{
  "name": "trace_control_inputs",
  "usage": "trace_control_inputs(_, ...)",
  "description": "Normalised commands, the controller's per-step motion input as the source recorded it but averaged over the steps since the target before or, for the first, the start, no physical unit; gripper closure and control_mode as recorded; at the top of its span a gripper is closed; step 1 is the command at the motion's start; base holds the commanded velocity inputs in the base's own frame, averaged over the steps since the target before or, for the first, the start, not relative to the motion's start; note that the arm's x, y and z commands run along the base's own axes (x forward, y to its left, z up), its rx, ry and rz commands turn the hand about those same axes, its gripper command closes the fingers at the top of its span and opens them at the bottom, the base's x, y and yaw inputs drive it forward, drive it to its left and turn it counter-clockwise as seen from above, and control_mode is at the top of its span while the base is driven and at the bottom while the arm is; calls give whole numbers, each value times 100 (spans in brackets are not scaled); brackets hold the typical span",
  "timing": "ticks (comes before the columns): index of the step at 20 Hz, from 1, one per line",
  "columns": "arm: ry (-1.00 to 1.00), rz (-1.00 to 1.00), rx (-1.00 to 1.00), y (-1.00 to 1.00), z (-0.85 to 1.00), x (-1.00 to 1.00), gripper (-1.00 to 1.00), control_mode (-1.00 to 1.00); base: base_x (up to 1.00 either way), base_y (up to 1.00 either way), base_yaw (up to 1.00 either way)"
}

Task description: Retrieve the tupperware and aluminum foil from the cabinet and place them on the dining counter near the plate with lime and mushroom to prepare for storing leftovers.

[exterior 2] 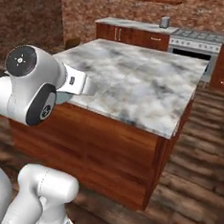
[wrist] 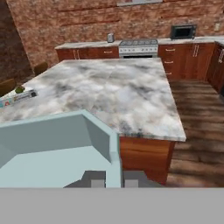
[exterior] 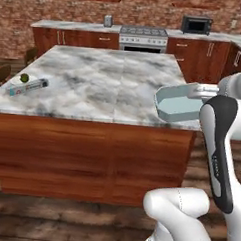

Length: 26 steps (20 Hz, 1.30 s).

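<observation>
Jaws pinching tupperware (exterior: 179, 102) rim, box upright — long axis along counter (exterior: 104, 81) edge

This is a home kitchen. A marble-topped island counter (exterior: 109, 82) on a reddish wood base stands in the middle of a dark plank floor (exterior 2: 196, 155). Behind the island, along a red brick wall (wrist: 87, 22), runs a row of wooden base cabinets (exterior: 76, 39) with pale handles and a light worktop. Set into that row, straight behind the island, is a stainless stove (exterior: 143, 37) with burners on top. A microwave (exterior: 196, 25) sits on the worktop to the right of the stove, and a small metal toaster-like appliance (exterior: 108, 20) to its left.
</observation>
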Motion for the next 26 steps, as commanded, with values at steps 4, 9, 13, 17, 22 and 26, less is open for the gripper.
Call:
trace_control_inputs(4, 0, 0, 0, 0, 0, 0, 100, 100, 7, 87, 70)
trace_control_inputs(9, 0, 0, 0, 0, 0, 0, 100, 100, 41, 100, 50)
trace_control_inputs(13, 0, 0, 0, 0, 0, 0, 100, 100, 72, 100, 27)
trace_control_inputs(17, 0, 0, 0, 0, 0, 0, 100, 100, 63, 100, -16)
trace_control_inputs(22, 0, 0, 0, 0, 0, 0, 100, 100, 49, 100, -46)
trace_control_inputs(26, 0, 0, 0, 0, 0, 0, 100, 100, 42, 100, -48)
